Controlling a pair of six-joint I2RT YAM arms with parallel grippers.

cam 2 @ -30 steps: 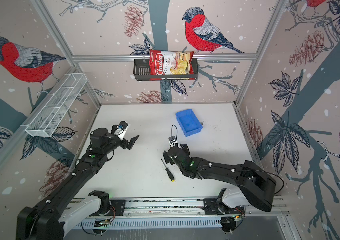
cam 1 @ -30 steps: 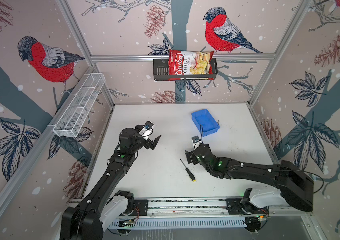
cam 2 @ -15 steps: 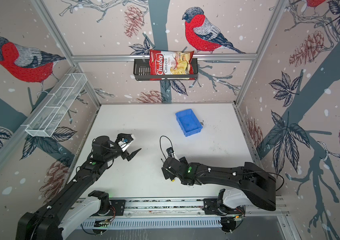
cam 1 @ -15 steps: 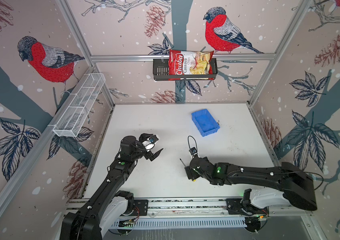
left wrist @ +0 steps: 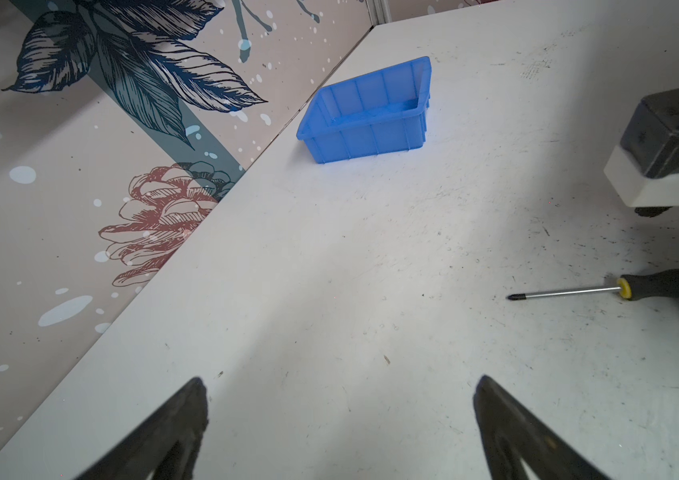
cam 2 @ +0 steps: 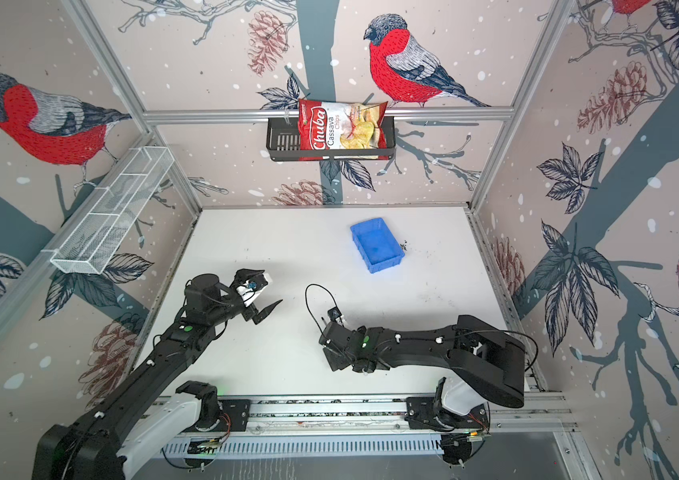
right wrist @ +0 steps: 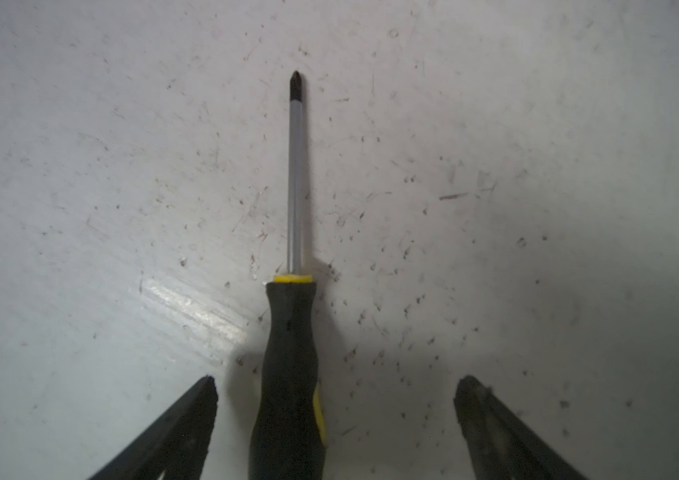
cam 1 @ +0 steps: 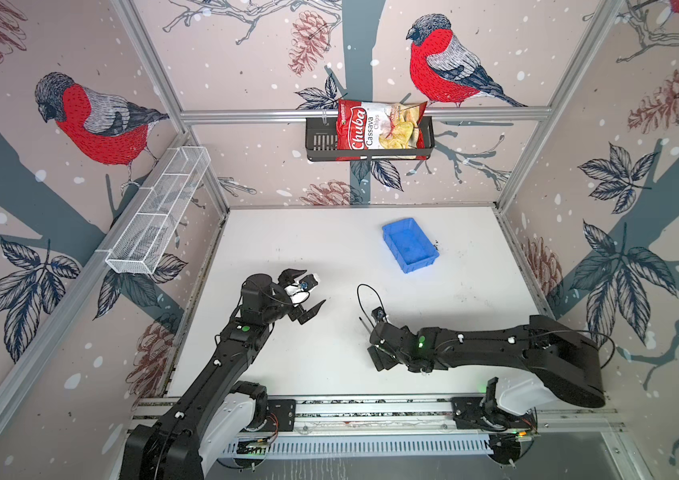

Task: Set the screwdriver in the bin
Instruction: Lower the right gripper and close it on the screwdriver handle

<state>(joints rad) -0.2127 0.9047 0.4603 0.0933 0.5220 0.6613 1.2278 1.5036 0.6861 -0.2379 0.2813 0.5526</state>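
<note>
The screwdriver (right wrist: pixel 290 353), black-handled with yellow trim and a thin metal shaft, lies flat on the white table. My right gripper (right wrist: pixel 337 384) is open and low over it. Its jaws straddle the handle, which lies close to one finger, with a gap on each side. In both top views the gripper (cam 1: pixel 375 347) (cam 2: pixel 331 347) covers the handle and only the shaft tip (cam 1: pixel 364 325) pokes out. The blue bin (cam 1: pixel 410 245) (cam 2: pixel 377 245) (left wrist: pixel 364 120) stands empty at the back right. My left gripper (cam 1: pixel 306 291) (cam 2: pixel 259 291) (left wrist: pixel 341 382) hovers open and empty left of centre, and its wrist view shows the screwdriver (left wrist: pixel 662 284).
A white wire basket (cam 1: pixel 159 216) hangs on the left wall. A black rack (cam 1: pixel 319 139) on the back wall holds a chips bag (cam 1: pixel 379 129). A cable loop (cam 1: pixel 371 293) stands up from the right wrist. The arms' base rail (cam 1: pixel 371 409) runs along the front edge.
My right gripper has moved towards the front edge and down, from beside the screwdriver to straddling its handle. The left gripper has drifted slightly towards the front, still open.
</note>
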